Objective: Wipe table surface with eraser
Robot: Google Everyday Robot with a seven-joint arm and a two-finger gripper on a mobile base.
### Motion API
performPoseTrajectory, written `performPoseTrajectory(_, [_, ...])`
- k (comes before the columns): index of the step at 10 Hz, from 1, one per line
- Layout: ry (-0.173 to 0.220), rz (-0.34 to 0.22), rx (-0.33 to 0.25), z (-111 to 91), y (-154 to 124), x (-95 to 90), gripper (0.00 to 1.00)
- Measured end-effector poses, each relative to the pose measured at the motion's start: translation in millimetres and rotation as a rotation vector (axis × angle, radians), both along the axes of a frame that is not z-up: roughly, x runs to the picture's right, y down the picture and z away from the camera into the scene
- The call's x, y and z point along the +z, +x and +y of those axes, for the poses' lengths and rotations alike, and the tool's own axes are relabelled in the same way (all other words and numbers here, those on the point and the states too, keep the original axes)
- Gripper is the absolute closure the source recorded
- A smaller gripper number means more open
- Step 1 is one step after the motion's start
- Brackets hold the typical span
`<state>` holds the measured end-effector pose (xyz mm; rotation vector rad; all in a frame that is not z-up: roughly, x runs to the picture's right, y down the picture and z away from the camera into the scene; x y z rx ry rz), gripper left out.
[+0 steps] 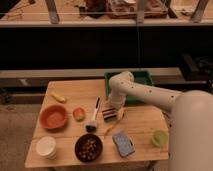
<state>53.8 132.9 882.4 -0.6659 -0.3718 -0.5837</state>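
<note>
Gripper (112, 110) is down at the table centre, right on top of the eraser (107, 116). It sits between the brush (94, 114) and the front edge of the green tray (146, 78). The wrist hides the contact point, so I cannot tell whether the tool is apart, together or clamped on the block. It looks like the pick stage, but that's a guess.

The eraser lies flat on the table surface (145, 125), mid-board, just right of the brush head. No sign it is lifted.

Progress: early. As far as I can see, wiping hasn't started. The eraser is at its rest spot and nothing shows a stroke.

Left to do: secure the grip, press the eraser flat, sweep it across the boards.

Wipe room is tight:
- orange bowl (53, 116) and a small orange item (78, 114) to the left
- dark bowl (88, 147), white cup (46, 147) and blue-grey pad (123, 143) along the near edge
- green cup (159, 138) near the corner

The open strip right of the eraser looks the safest lane.
</note>
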Motion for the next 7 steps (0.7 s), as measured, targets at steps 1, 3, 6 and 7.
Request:
performPoseTrajectory(1, [-0.005,0.009,-0.002,0,1,2.7,0.56])
performPoseTrajectory(3, [-0.003,0.011,0.002,-2,-1,6.7,0.74])
performPoseTrajectory(6, [-0.015,-0.050,0.042,-10,-4,3.2,0.99])
performPoseTrajectory(7, [-0.016,-0.065,0.045,-18,-2,-8.4,1.00])
